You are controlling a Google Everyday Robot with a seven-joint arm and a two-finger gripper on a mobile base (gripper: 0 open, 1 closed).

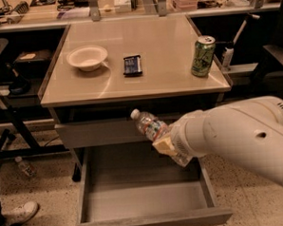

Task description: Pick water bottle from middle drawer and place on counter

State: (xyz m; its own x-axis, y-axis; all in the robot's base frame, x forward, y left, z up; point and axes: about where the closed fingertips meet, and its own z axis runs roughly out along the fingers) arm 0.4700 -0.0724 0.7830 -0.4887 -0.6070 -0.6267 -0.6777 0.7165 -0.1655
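One arm in view: white and thick, entering from the right edge. It ends in the claw (166,144), just in front of the cabinet and above the pulled-out middle drawer (141,200).

Claw state: closed on the middle of the water bottle (149,125). A yellowish pad (163,146) sits against the bottle's middle. The rest of the fingers are hidden by the wrist housing.

Bottle position: in the air, over the back part of the drawer and apart from its grey floor. It is tilted, with the white cap pointing up and to the left. The cap reaches the dark gap under the front edge of the desk (152,43). The body crosses the grey upper drawer front (99,132). The red and blue label band shows just above the claw. The bottle is not on the desk.

Desk top, glossy beige:
- pale bowl (87,57), left
- dark packet (133,65), near the middle
- green can (203,56), upright, near the right edge

All three stand well apart from one another.

Floor, left side: a second small bottle (25,167) lies on the speckled tiles, and a white shoe (16,214) is in the corner.
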